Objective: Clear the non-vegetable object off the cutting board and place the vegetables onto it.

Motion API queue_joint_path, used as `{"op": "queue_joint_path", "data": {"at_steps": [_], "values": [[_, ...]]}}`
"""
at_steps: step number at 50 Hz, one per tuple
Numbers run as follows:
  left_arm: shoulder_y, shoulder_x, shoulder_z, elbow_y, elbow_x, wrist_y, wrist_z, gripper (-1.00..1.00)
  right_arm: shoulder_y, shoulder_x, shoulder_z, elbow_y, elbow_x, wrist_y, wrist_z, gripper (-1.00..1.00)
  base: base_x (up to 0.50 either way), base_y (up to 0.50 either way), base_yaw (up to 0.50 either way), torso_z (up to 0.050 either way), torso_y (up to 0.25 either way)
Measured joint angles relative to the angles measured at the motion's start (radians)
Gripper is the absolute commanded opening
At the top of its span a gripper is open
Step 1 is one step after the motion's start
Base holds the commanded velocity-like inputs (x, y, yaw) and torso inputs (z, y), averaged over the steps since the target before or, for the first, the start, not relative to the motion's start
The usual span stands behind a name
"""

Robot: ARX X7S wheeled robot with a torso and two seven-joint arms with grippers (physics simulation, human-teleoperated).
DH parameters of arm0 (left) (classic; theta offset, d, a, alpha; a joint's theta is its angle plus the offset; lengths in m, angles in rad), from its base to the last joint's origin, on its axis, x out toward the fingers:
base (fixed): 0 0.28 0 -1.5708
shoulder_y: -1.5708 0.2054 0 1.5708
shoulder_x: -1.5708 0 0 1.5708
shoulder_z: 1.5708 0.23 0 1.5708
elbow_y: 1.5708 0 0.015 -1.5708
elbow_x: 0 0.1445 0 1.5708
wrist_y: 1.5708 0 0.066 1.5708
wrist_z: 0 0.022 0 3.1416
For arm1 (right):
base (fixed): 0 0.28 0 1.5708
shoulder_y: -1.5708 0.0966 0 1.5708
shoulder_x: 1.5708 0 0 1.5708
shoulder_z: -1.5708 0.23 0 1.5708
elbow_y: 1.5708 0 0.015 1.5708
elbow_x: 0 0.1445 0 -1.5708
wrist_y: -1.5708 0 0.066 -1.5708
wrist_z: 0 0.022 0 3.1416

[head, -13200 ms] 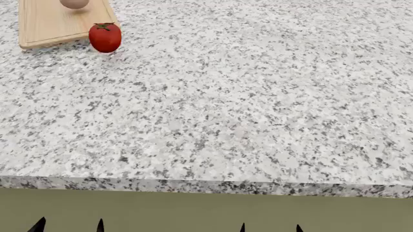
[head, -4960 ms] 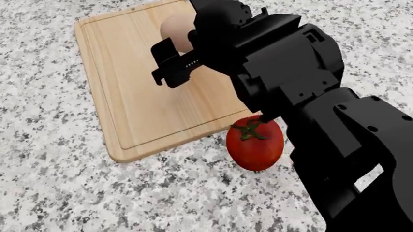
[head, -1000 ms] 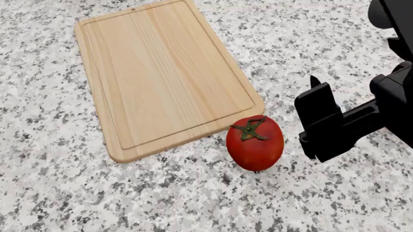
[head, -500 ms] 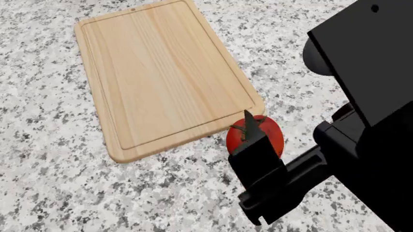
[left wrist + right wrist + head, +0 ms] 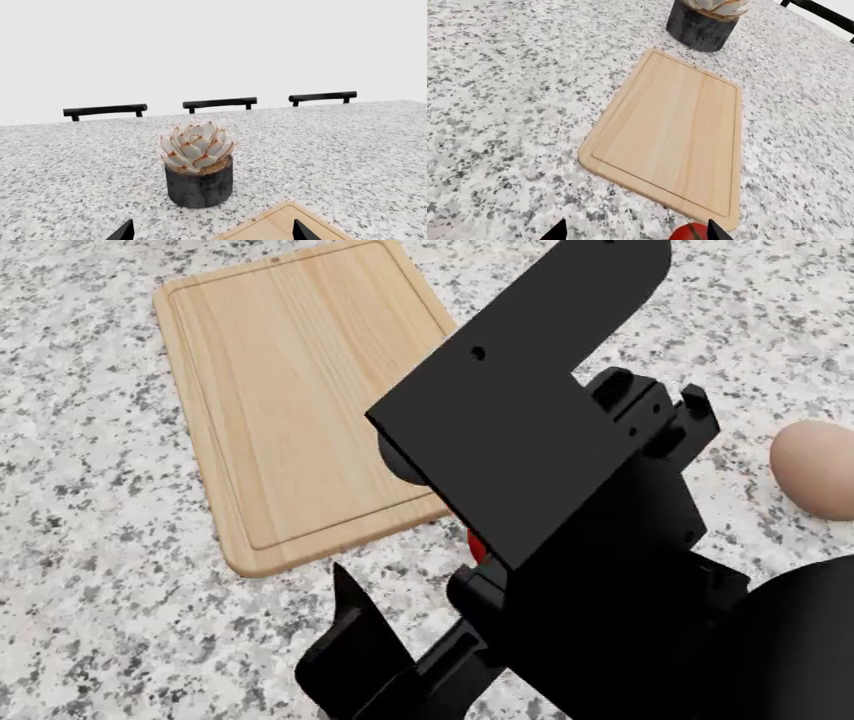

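the cutting board lies bare toward the desk's far left, ready for the vegetables. just off its near right corner the tomato sits on the desk beyond the spread tips of the right gripper, which is open and not lined up to grasp it. the egg-like lump rests on the desk at the right, well apart from the board. the left gripper is open and empty.

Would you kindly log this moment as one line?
cutting board: bare | egg-like lump: on counter | tomato: off board, on counter
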Motion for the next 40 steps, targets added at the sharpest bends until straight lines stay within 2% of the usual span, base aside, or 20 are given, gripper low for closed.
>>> {"op": "queue_joint_path", "data": {"at_steps": [21,40], "values": [[-0.007,-0.011,0.009,-0.009,-0.002,0.013,-0.002,1.00,-0.002,-0.172,-0.020,0.050,-0.021,-0.001,-0.053,1.00,0.00,0.00,0.00,0.000,0.000],[0.000,-0.023,0.010,-0.011,-0.007,0.028,-0.006,1.00,0.000,-0.271,-0.018,0.053,0.011,-0.030,-0.068,1.00,0.00,0.00,0.00,0.000,0.000]]}}
